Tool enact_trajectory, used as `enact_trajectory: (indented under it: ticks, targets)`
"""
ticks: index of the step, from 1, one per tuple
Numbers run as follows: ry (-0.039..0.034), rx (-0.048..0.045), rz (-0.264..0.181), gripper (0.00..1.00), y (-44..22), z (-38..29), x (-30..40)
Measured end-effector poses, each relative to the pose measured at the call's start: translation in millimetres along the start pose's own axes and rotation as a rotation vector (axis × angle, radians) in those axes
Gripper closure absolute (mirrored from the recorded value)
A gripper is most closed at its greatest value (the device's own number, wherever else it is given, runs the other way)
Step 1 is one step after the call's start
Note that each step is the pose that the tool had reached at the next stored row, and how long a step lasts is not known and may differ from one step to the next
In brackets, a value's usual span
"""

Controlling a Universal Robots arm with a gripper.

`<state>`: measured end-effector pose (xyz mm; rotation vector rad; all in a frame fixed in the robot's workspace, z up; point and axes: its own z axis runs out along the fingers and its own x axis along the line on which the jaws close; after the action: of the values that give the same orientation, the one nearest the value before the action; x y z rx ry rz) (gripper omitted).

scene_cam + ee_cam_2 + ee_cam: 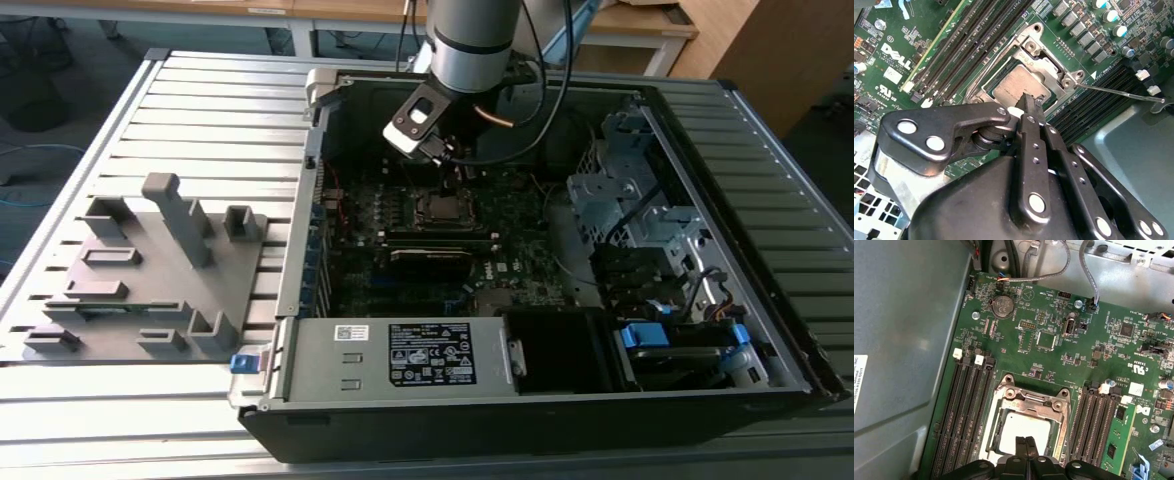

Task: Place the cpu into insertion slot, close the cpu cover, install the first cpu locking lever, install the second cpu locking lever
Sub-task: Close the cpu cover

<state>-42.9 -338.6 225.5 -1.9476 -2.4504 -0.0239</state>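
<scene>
The cpu [1024, 430] lies seated directly beneath the jaws, whose tips are pinched together on nothing. The cpu cover [1031, 402] appears lowered around it, so closing the cover looks to be the step in hand. A thin locking lever [1119, 93] juts free beside the jaws; latching it calls for a steady downward push.

cpu cover [1030, 401] bare shiny metal; cpu [1026, 427] matt, perhaps metal.

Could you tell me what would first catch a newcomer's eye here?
An open computer case takes the middle of the exterior view, the arm reaching into it. In the first wrist view the gripper, jaws shut, hangs over the cpu, the cpu cover lying around it.
</scene>
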Motion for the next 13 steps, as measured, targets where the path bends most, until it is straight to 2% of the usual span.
enact_trajectory:
  ticks: [4, 9, 13]
  targets:
    - [0.0000, 0.0000, -0.001, 0.90, 0.0, 0.0, 0.0]
    - [0.0008, 0.0010, -0.058, 0.90, 0.0, 0.0, 0.0]
    - [0.0009, 0.0011, -0.065, 0.90, 0.0, 0.0, 0.0]
